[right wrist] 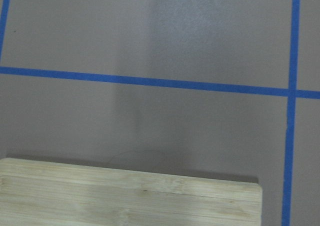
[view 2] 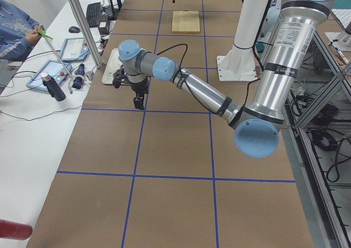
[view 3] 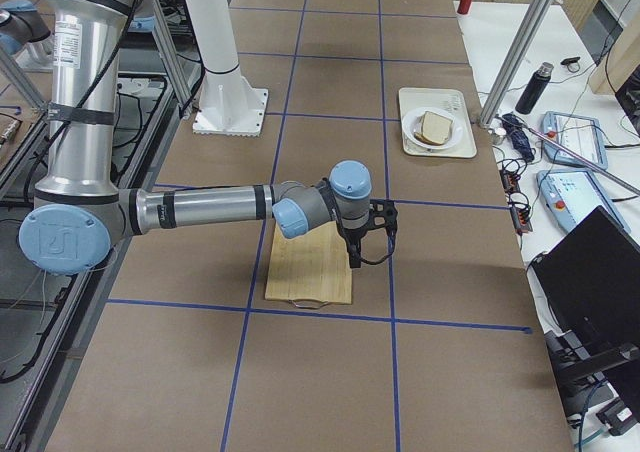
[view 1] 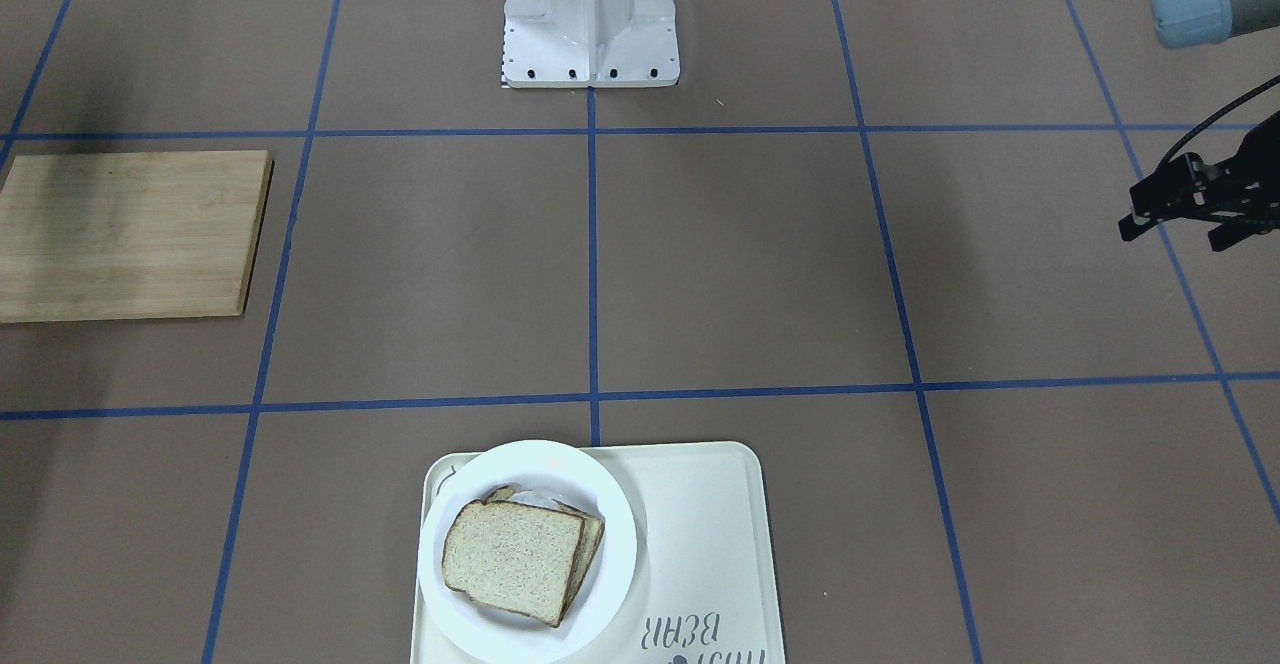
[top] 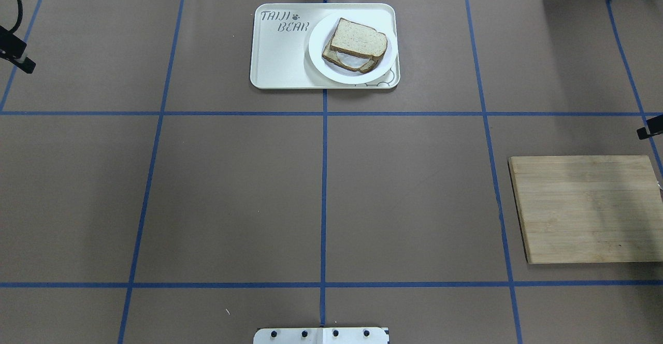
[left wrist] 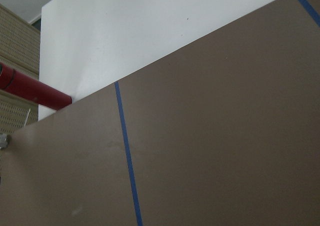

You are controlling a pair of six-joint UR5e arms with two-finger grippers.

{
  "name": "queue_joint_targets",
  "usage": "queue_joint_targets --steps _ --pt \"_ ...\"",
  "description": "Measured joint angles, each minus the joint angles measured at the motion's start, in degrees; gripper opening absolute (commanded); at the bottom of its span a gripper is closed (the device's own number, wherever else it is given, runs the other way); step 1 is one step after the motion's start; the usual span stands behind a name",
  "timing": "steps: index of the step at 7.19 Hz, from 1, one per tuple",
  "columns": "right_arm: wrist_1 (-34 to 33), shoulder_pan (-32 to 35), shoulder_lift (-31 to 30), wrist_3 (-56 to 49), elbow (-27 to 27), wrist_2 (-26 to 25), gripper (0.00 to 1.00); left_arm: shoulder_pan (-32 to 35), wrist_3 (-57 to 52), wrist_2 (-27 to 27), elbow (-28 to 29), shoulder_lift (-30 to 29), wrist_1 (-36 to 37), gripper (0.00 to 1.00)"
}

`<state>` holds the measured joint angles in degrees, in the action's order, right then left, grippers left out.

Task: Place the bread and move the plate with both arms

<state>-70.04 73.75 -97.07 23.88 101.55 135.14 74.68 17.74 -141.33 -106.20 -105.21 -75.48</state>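
The plain bread slice lies on top of an egg-topped slice on the white plate. The plate sits on the cream bear tray at the table's far middle, and bread, plate and tray also show from overhead. My left gripper hangs open and empty over the bare table, far from the plate. My right gripper hovers over the wooden board; only its tip shows overhead, and it is open.
A wooden cutting board lies on the robot's right side of the table. The robot's white base stands at the near middle edge. Operators' gear and a person sit along the far side table. A red cylinder lies past the table's left end.
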Motion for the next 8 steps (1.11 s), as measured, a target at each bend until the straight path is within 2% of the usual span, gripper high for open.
queue_joint_targets --steps 1,4,8 --pt "0.0 0.0 0.2 0.2 0.2 1.7 1.00 0.3 0.5 -3.0 0.0 0.6 0.0 0.98" --pt "0.5 0.0 1.0 0.6 0.6 5.8 1.00 0.2 1.4 -7.2 0.0 1.0 -0.2 0.98" --pt "0.0 1.1 3.3 1.4 1.4 6.6 1.00 3.1 0.6 -6.8 1.6 3.9 -3.9 0.98"
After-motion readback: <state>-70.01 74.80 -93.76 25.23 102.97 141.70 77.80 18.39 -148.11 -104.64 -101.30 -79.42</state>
